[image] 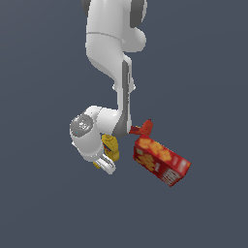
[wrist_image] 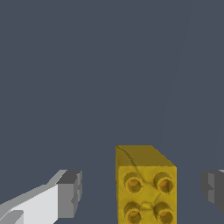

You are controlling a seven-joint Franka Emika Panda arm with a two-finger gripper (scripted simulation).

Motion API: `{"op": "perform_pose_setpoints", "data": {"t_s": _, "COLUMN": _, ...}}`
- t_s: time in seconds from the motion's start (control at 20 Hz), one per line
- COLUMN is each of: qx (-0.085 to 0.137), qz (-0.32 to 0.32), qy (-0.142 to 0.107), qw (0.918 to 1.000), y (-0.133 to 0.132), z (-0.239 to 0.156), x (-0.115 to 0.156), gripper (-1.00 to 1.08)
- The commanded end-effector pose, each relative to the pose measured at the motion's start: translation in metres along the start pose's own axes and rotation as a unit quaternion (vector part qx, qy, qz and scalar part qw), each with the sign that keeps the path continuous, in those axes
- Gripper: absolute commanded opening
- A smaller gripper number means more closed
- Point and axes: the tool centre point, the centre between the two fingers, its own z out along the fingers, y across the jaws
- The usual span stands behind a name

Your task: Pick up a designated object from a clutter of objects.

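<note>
In the wrist view the small yellow studded cube (wrist_image: 145,186) lies on the grey floor between my two fingers, with a gap on each side. One finger (wrist_image: 69,194) stands farther from it than the other (wrist_image: 213,188). The gripper (wrist_image: 141,192) is open and touches nothing. In the exterior view the gripper (image: 105,164) is low at the floor, next to the yellow mustard bottle (image: 110,145). The wrist hides most of the cube there; only a small yellow bit (image: 97,164) shows by the fingers.
A big red cracker box (image: 161,161) lies on the floor to the exterior view's right of the gripper. A red clamp-like piece (image: 144,128) sits just behind it, close to the arm's forearm. The tiny dark round item is not visible.
</note>
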Motion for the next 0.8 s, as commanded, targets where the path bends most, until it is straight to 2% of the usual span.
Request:
{"op": "perform_pose_setpoints", "data": {"t_s": 0.0, "qx": 0.0, "qz": 0.0, "qy": 0.0, "qw": 1.0, "y": 0.0, "z": 0.008, "x": 0.0, "gripper": 1.0}}
{"op": "perform_pose_setpoints", "data": {"t_s": 0.15, "qx": 0.0, "qz": 0.0, "qy": 0.0, "qw": 1.0, "y": -0.001, "z": 0.011, "x": 0.001, "gripper": 1.0}}
{"op": "perform_pose_setpoints", "data": {"t_s": 0.2, "qx": 0.0, "qz": 0.0, "qy": 0.0, "qw": 1.0, "y": -0.001, "z": 0.011, "x": 0.001, "gripper": -1.0}}
{"op": "perform_pose_setpoints", "data": {"t_s": 0.65, "qx": 0.0, "qz": 0.0, "qy": 0.0, "qw": 1.0, "y": -0.001, "z": 0.011, "x": 0.001, "gripper": -1.0}}
{"op": "perform_pose_setpoints", "data": {"t_s": 0.7, "qx": 0.006, "qz": 0.0, "qy": 0.01, "qw": 0.9999, "y": -0.005, "z": -0.003, "x": 0.008, "gripper": -1.0}}
{"op": "perform_pose_setpoints", "data": {"t_s": 0.75, "qx": 0.006, "qz": 0.0, "qy": 0.01, "qw": 0.9999, "y": -0.005, "z": -0.003, "x": 0.008, "gripper": -1.0}}
